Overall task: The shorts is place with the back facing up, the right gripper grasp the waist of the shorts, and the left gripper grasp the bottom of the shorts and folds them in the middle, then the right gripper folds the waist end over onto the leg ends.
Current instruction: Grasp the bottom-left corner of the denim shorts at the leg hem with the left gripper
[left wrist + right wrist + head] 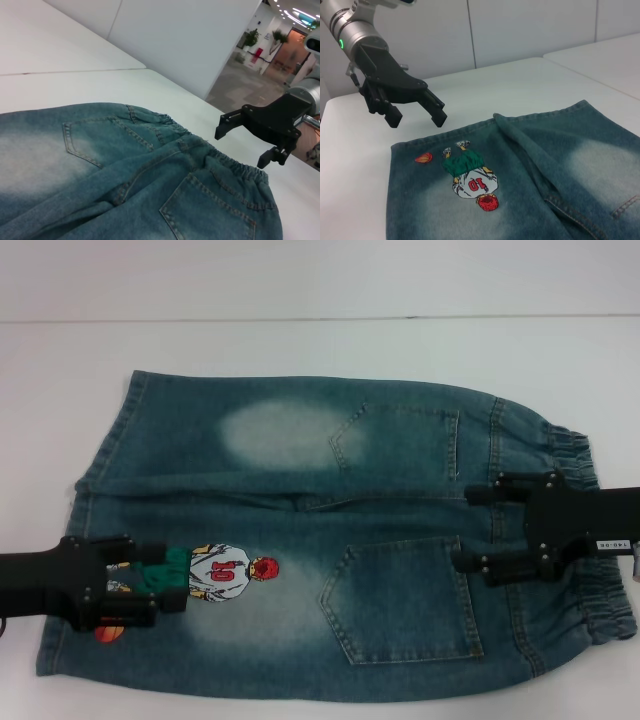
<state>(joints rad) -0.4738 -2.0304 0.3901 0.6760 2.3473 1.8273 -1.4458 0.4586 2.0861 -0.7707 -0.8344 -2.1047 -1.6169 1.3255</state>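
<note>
Over the gathered waist end (575, 530), toward the table's right edge, the right gripper (478, 523) hovers with jaws wide and empty, while the left gripper (165, 577) hangs equally open above the leg hems beside the printed player (222, 574). Spread flat, pockets up, across the white table (320, 350), the shorts (330, 540) look soft and limp but thick, so pinching the elastic band and hem edges should hold best. Beyond stand pale partition walls (190, 35) and an open hall.

White table (300, 350); shorts (300, 540) flat on it, back up.
</note>
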